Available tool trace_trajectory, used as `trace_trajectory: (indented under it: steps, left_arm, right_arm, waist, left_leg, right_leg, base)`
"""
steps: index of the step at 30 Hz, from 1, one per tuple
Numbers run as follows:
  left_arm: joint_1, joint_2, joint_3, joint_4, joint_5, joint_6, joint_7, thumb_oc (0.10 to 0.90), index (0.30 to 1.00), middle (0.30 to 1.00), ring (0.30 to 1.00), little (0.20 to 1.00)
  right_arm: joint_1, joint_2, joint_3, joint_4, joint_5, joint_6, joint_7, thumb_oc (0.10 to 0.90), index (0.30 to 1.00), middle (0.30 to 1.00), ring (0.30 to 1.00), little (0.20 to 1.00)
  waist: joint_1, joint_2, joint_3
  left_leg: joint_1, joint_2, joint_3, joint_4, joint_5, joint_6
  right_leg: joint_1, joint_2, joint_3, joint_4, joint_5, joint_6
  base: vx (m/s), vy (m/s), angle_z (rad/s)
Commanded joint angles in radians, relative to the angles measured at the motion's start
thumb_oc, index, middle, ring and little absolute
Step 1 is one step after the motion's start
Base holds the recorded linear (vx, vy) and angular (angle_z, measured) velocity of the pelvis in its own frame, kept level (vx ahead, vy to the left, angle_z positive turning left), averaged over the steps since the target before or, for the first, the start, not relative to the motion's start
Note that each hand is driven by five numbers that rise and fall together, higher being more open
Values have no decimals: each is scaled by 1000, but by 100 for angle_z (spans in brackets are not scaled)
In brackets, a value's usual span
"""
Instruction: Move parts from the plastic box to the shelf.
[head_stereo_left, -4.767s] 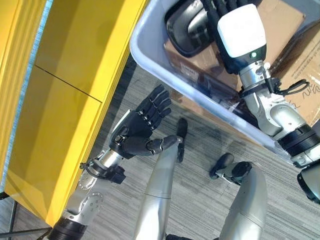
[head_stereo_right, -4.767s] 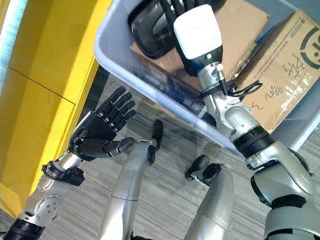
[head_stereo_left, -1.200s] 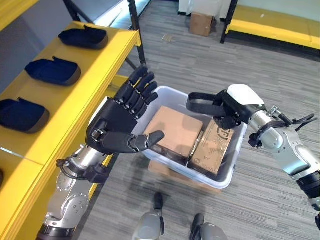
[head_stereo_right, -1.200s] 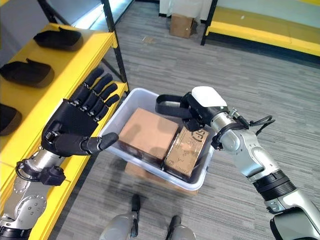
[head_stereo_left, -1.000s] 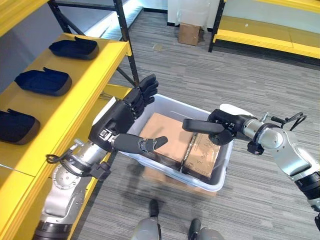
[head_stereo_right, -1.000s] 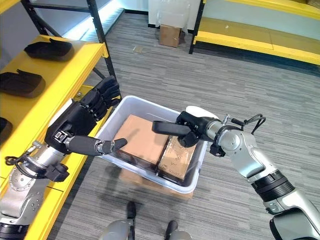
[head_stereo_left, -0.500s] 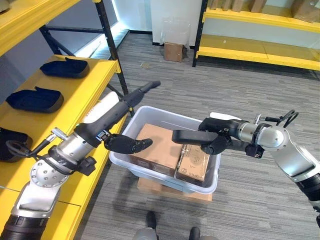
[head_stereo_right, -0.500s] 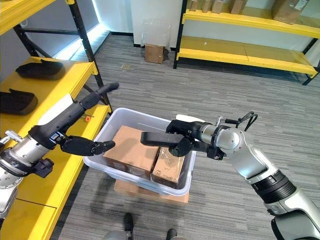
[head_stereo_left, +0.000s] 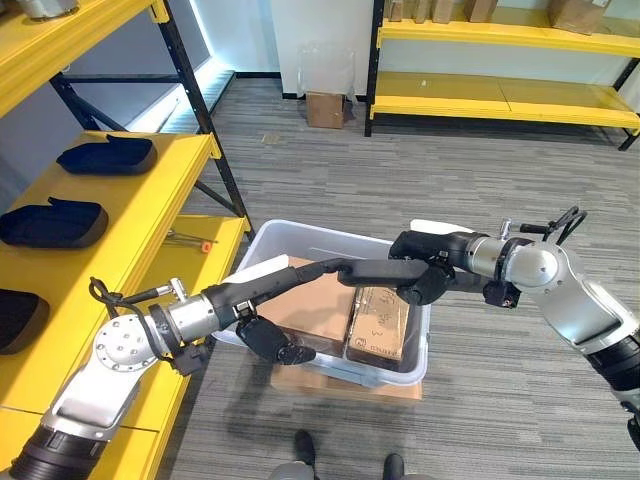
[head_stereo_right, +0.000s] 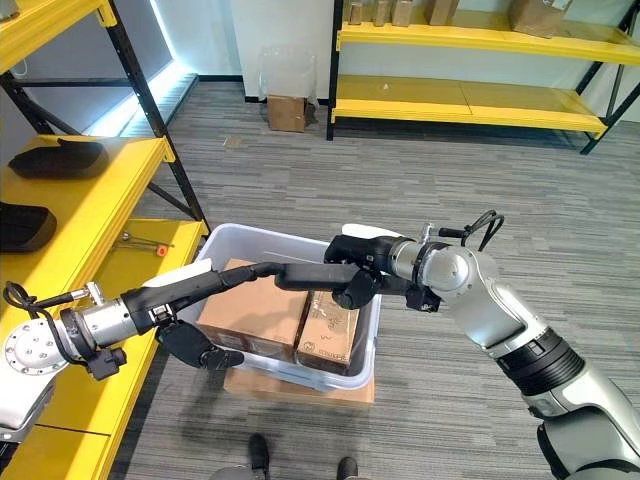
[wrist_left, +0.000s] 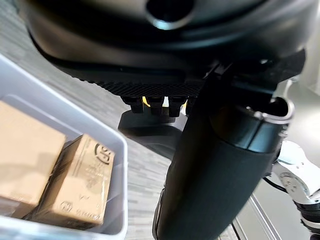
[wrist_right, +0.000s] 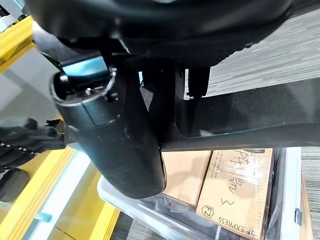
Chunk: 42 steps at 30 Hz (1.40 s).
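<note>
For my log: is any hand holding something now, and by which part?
The right hand grips a long black part near its middle; the left hand reaches to the top of one end.

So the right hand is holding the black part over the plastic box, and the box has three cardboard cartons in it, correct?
Not quite: the plastic box holds two cardboard cartons, a larger one and a narrower one beside it, as the right eye view shows. The rest stands: the right hand grips the long black part above the box.

Translucent plastic box (head_stereo_left: 428, 335), seemingly matt cardboard (head_stereo_right: 330, 340)
</note>
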Motion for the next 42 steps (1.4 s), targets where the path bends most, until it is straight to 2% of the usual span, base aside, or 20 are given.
trace_trajectory:
  steps: [1, 9, 13, 15, 20, 23, 25, 26, 28, 33, 38, 42]
  left_arm:
    - [-80, 7, -37, 9, -72, -34, 38, 900, 1000, 1000, 1000, 1000]
    - [-124, -42, -70, 21, -55, -12, 72, 900, 1000, 1000, 1000, 1000]
    - [-114, -66, -68, 25, -28, -41, 109, 900, 1000, 1000, 1000, 1000]
    - [-115, -79, -62, 34, -8, -67, 142, 900, 1000, 1000, 1000, 1000]
    - [-82, -108, -5, 41, 15, -75, 262, 900, 1000, 1000, 1000, 1000]
    - [-45, -130, 57, 60, 34, -89, 302, 900, 1000, 1000, 1000, 1000]
    - [-19, -146, 84, 71, 48, -115, 307, 900, 1000, 1000, 1000, 1000]
    - [2, -163, 100, 71, 64, -151, 311, 900, 1000, 1000, 1000, 1000]
    - [15, -193, 112, 64, 87, -159, 334, 900, 1000, 1000, 1000, 1000]
    - [7, -209, 106, 67, 108, -152, 325, 900, 1000, 1000, 1000, 1000]
    - [3, -209, 83, 64, 102, -127, 284, 900, 1000, 1000, 1000, 1000]
    - [-19, -212, 48, 67, 116, -119, 264, 900, 1000, 1000, 1000, 1000]
  right_arm:
    - [-183, 42, 16, -89, -6, -68, -86, 400, 300, 300, 300, 300]
    - [-155, 169, 77, -83, -74, -93, -72, 400, 300, 300, 300, 300]
    - [-127, 194, 83, -86, -91, -102, -62, 400, 300, 300, 300, 300]
    - [-114, 210, 82, -88, -110, -85, -55, 400, 300, 300, 300, 300]
    - [-67, 215, 60, -51, -146, -63, -92, 400, 300, 300, 300, 300]
    - [-43, 208, 26, -18, -144, -80, -104, 400, 300, 300, 300, 300]
    - [-32, 203, 6, -18, -136, -89, -100, 400, 300, 300, 300, 300]
    - [-20, 195, -14, -30, -128, -101, -97, 400, 300, 300, 300, 300]
    - [-5, 195, -37, -48, -119, -103, -91, 400, 300, 300, 300, 300]
    - [1, 206, -45, -56, -122, -100, -98, 400, 300, 300, 300, 300]
    - [3, 212, -52, -60, -127, -125, -96, 400, 300, 300, 300, 300]
    - [-15, 253, -26, -50, -123, -155, -114, 400, 300, 300, 300, 300]
  waist:
    - [3, 0, -122]
    - [6, 6, -120]
    - [8, 5, -119]
    - [9, 3, -119]
    - [18, -3, -121]
    - [25, -10, -121]
    - [29, -15, -121]
    - [31, -19, -119]
    - [32, -24, -119]
    - [31, -28, -125]
    - [28, -25, -123]
    - [27, -21, -123]
  left_leg:
    - [51, 116, 10, -10, -52, -110]
    - [56, 116, 9, -10, -58, -107]
    - [58, 118, 9, -10, -59, -108]
    - [59, 118, 7, -10, -60, -106]
    - [59, 120, 2, -10, -62, -108]
    - [57, 119, -5, -10, -62, -109]
    - [55, 120, -7, -10, -62, -110]
    - [55, 122, -9, -10, -63, -110]
    - [56, 123, -12, -10, -66, -110]
    - [56, 125, -15, -10, -67, -111]
    - [59, 125, -12, -10, -70, -109]
    - [61, 124, -12, -10, -73, -107]
  right_leg:
    - [-33, -102, -94, 47, 1, 89]
    - [-29, -103, -90, 37, 5, 88]
    - [-29, -103, -90, 38, 4, 87]
    - [-27, -103, -90, 37, 3, 86]
    - [-23, -105, -96, 32, 3, 86]
    - [-23, -105, -100, 31, 4, 86]
    - [-23, -104, -102, 30, 4, 85]
    - [-22, -103, -106, 28, 4, 83]
    - [-18, -102, -110, 24, 5, 82]
    - [-17, -101, -110, 22, 5, 82]
    - [-18, -100, -104, 21, 6, 83]
    - [-17, -99, -98, 19, 7, 82]
  base:
    - [3, 10, -3]
    - [0, 0, 0]
    - [0, 0, 0]
    - [0, 0, 0]
    - [0, 0, 0]
    - [-2, -10, 0]
    - [-16, -45, 1]
    - [-17, -52, 1]
    - [-3, -20, 1]
    - [3, -2, 1]
    - [0, 0, 0]
    - [0, 0, 0]
